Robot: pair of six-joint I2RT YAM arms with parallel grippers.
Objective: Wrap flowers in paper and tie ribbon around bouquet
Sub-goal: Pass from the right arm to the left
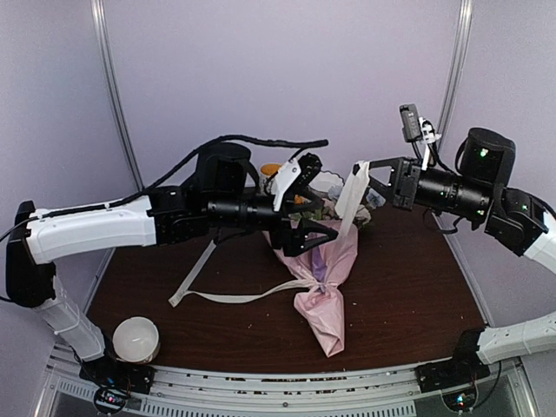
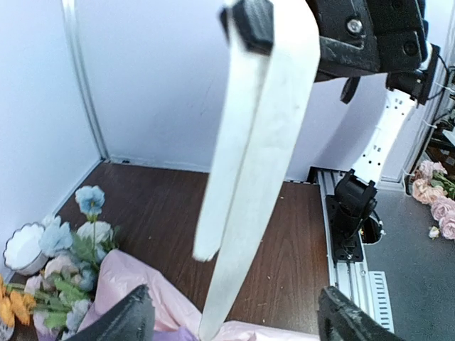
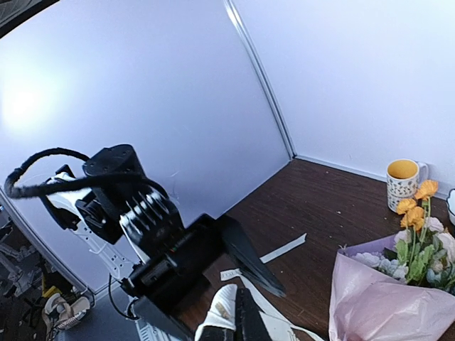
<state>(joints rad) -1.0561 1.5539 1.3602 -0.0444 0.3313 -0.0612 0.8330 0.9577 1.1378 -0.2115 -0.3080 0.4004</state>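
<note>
**Figure. Ribbon-tying stage, seen from above and from both wrists.** The bouquet [image 1: 326, 295] is shown lying on the table [image 1: 408, 278], narrow end toward the arm bases. The flowers [image 2: 67, 273] are already gathered in the pink paper [image 3: 377, 305], so the wrapping is judged complete. The ribbon [image 2: 256, 163] is seen passed around the waist of the cone. One tail is trailed across the table to the left, and the other is lifted up and away from the wrap.

That raised tail is pinched in the clenched right gripper [image 1: 360, 170], and the strip hangs doubled below it. The left gripper [image 2: 234, 320] is released. Its jaws are spread wide to either side of the hanging strip, and no contact with it can be made out.

The step in hand is judged to be the forming of the knot. For the next move, the hanging strip would need to be closed upon by the left jaws low down, near the paper. The right grip would have to be kept taut so that the loop does not slacken (a soft, flat ribbon is easily twisted).

No brand, label or legible writing is visible. A patterned band is carried by the mug [image 3: 403, 177], but no lettering can be resolved on it, and the white bowl [image 1: 136, 337] is plain.
</note>
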